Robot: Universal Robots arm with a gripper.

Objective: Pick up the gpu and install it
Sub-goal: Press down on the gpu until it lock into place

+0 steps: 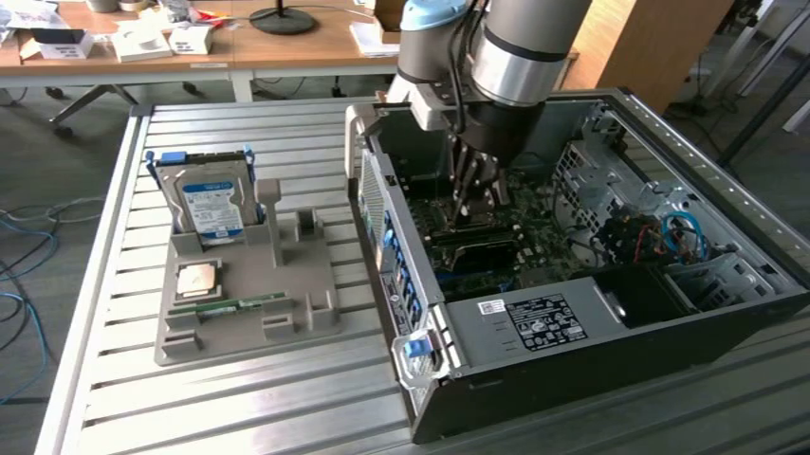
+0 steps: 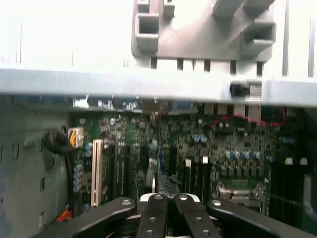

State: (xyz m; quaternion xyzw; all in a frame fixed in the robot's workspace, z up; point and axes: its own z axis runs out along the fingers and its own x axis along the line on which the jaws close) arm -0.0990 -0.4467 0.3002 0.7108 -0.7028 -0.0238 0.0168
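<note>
The gripper [image 2: 168, 198], its fingers drawn together with nothing discernible between them, is lowered inside the open computer case [image 1: 532, 327] over the motherboard [image 2: 198, 148].

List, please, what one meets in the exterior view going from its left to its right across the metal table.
Hard drive → grey holder tray → open computer case, with the arm's hand lowered inside it.

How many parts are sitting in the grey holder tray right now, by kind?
Hard drive: 1, standing upright at the far end of the grey holder tray
Processor chip: 1, lying flat
Memory stick: 1, standing on its long edge
Total: 3

The gripper is down inside the computer case, over the motherboard.
</note>
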